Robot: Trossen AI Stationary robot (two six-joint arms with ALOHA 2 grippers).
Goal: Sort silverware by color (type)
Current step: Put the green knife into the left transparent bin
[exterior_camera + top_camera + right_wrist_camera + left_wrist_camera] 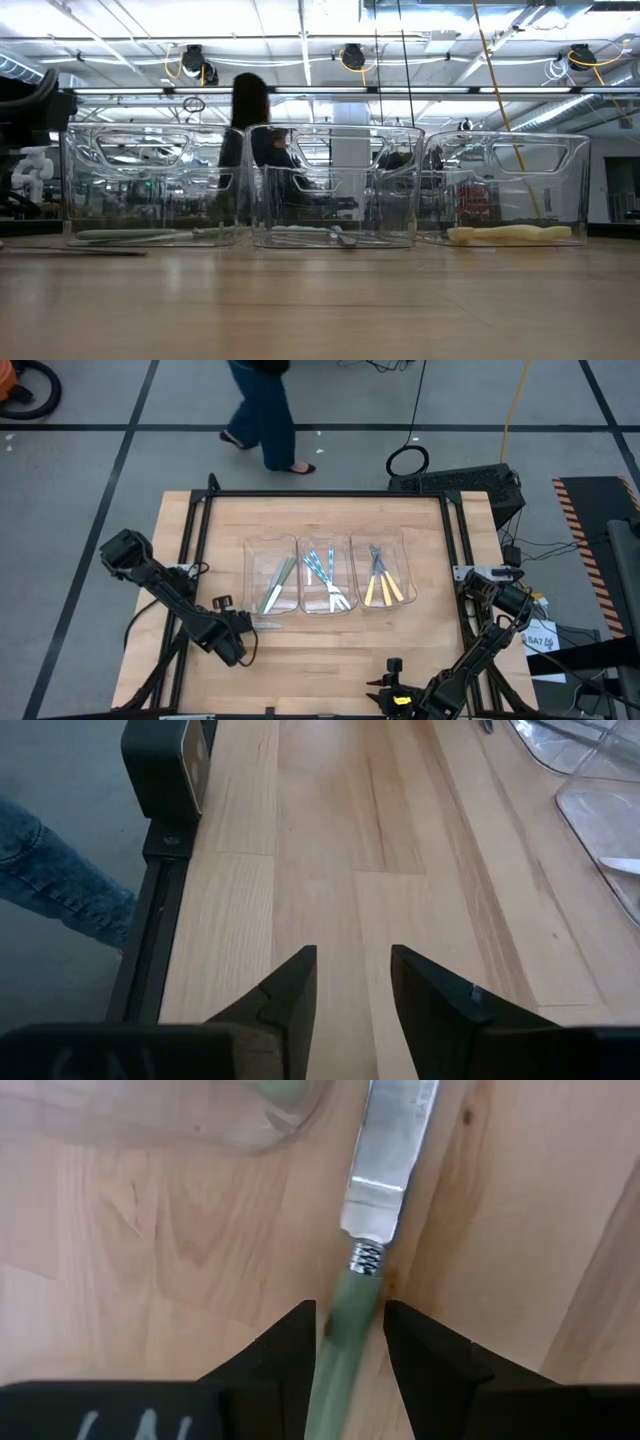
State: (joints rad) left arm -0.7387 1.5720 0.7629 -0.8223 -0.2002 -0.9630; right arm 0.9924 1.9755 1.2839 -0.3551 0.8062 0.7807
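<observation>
Three clear bins (pixel 325 575) stand in a row at mid-table, one colour each: green handles (pixel 278 584) in the left bin, blue (pixel 322 570) in the middle, yellow (pixel 385 590) in the right. This grouping indicates the sort is nearly complete.

One green knife (pixel 370 1230) lies on the table (pixel 330 660), just outside the left bin's near corner. The left gripper (pixel 348 1342) is low over it, fingers (pixel 285 1350) straddling the green handle with its blade pointing right, along the bin's near edge. The fingers merely flank the handle. A handle grasp likely leaves the blade free to enter the left bin first.

The right gripper (pixel 352 985) waits at the table's near right edge, fingers apart, holding nothing.

A person (pixel 268 410) walks beyond the far edge.
</observation>
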